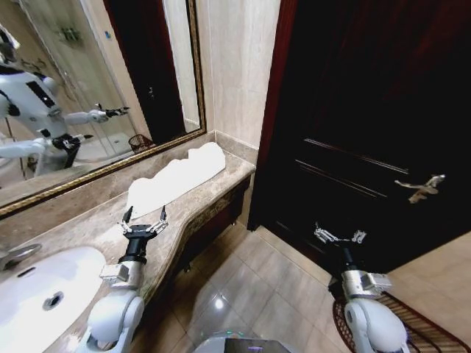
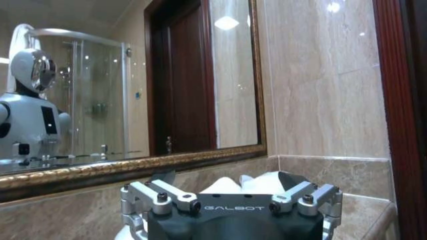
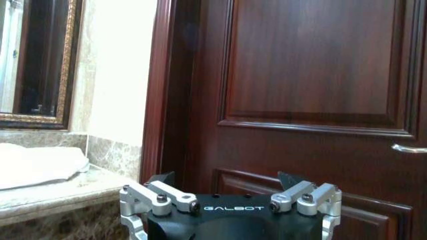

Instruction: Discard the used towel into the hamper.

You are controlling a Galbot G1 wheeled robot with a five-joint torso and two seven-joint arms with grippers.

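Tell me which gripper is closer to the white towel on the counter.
Left. The left gripper hangs open over the counter just short of the towel; the right gripper is open off by the door.

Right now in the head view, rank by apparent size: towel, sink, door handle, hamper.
1. Towel
2. Sink, cut off by the frame edge, so its place against the towel is unsure
3. Hamper, also cut off
4. Door handle

White crumpled cloth towel (image 1: 176, 176) lies bunched lengthwise on the beige marble counter (image 1: 88, 228), running from the middle of the slab toward 1 o'clock, far end at the wall corner. Dark reddish-brown openwork hamper (image 1: 412, 331) on the tile floor at 5 o'clock, rim partly visible.
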